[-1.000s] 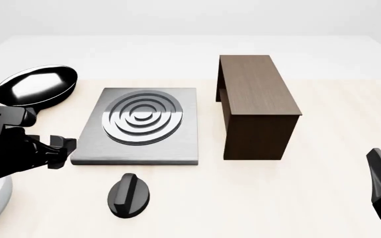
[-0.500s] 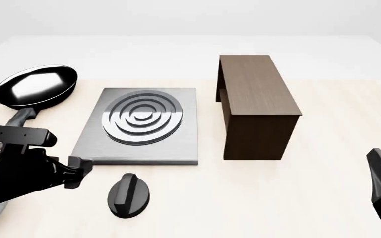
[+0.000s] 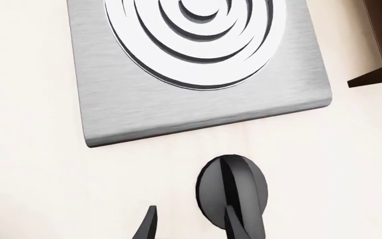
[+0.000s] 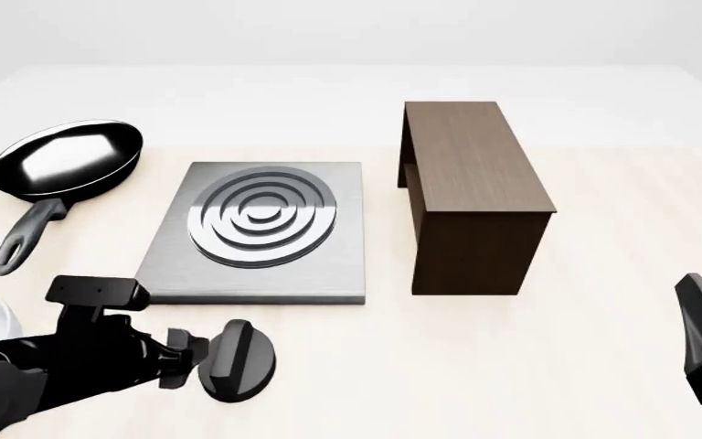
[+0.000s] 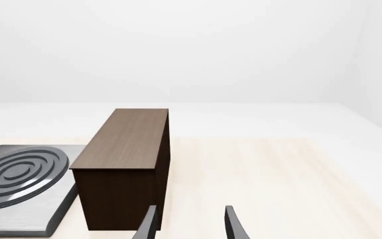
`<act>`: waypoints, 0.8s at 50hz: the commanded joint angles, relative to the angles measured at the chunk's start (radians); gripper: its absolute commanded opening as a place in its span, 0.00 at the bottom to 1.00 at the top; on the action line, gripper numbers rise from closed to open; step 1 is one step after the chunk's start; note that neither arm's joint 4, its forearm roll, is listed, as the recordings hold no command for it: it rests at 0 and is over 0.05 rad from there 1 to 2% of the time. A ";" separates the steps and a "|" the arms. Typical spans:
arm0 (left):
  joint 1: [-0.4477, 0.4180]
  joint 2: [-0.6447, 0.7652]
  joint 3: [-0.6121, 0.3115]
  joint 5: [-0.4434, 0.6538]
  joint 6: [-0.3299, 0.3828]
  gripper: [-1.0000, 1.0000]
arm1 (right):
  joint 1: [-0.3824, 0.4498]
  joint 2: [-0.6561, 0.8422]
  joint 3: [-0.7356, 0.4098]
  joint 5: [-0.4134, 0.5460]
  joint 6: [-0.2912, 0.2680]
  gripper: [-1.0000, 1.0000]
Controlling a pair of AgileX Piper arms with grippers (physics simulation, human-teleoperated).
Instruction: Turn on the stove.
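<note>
- Left gripper (image 3: 194, 226): fingers parted, nothing between them; one finger overlaps the near edge of the knob in the left wrist view, the other hangs over bare surface beside it (contact cannot be confirmed).
- Knob (image 4: 238, 358): black, ridged, lying on the surface just ahead of the left gripper and offset toward one finger; its central ridge runs roughly along the gripper's reach.
- Stove plate (image 4: 339, 265): brushed grey, beyond the knob from the left gripper, with a strip of bare surface between; ringed burner (image 4: 262, 218) at its centre.
- Right gripper (image 5: 189, 224): fingers apart, holding nothing, well away from the knob.
- Wooden box (image 4: 471, 187): just ahead of the right gripper, not involved.
- Frying pan (image 4: 69, 157): far beyond the left gripper, not involved.
- Step in hand, as judged: centring on the knob. Shift sideways until the ridge sits between both fingers, lower, close across the ridge, then rotate about the knob's own axis; a one-sided push risks sliding it.
</note>
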State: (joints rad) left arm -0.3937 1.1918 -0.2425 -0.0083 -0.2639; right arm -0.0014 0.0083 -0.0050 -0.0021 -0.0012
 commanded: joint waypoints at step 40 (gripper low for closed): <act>-0.315 0.166 0.055 -0.128 -0.260 1.00 | 0.001 -0.001 0.001 0.000 0.001 1.00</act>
State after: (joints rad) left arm -0.6416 1.3679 -0.2017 -0.1499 -0.2865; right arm -0.0013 0.0083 -0.0050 -0.0021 -0.0011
